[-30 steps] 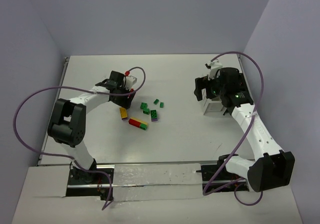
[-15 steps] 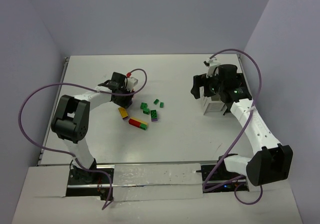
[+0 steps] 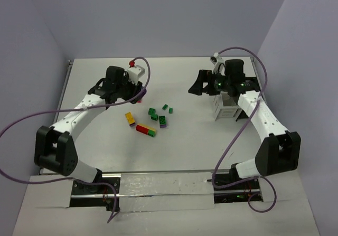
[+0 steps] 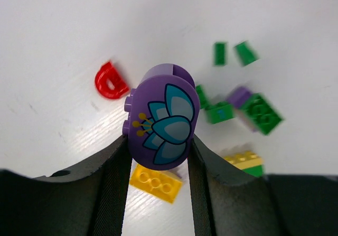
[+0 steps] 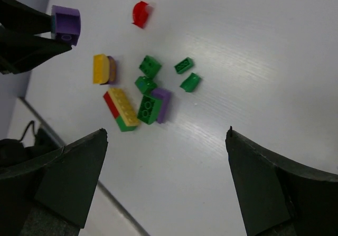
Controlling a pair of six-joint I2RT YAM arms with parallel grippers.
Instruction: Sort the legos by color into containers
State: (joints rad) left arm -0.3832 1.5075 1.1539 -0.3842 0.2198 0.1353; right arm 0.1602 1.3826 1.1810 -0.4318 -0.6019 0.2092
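Note:
My left gripper (image 3: 136,91) is shut on a purple brick with a blue flower print (image 4: 161,109) and holds it above the table; the brick also shows in the right wrist view (image 5: 66,25). Below it lie a yellow brick (image 4: 157,182), a red arch piece (image 4: 111,81) and several green bricks (image 4: 261,113). The loose pile (image 3: 153,121) sits mid-table: a yellow brick, a red-yellow-green stack (image 5: 121,109), a green-and-purple pair (image 5: 154,105) and small green ones. My right gripper (image 3: 196,88) is open and empty, left of the white slatted box (image 3: 224,109). The black tray is hidden.
The right arm crosses over the white box near the table's right edge. Purple cables loop off both arms. Walls close in the table at the back and on both sides.
My left gripper has risen off the table beside the pile and moved a little toward the table's far side with the purple brick. My right gripper has swung left, away from the white box.

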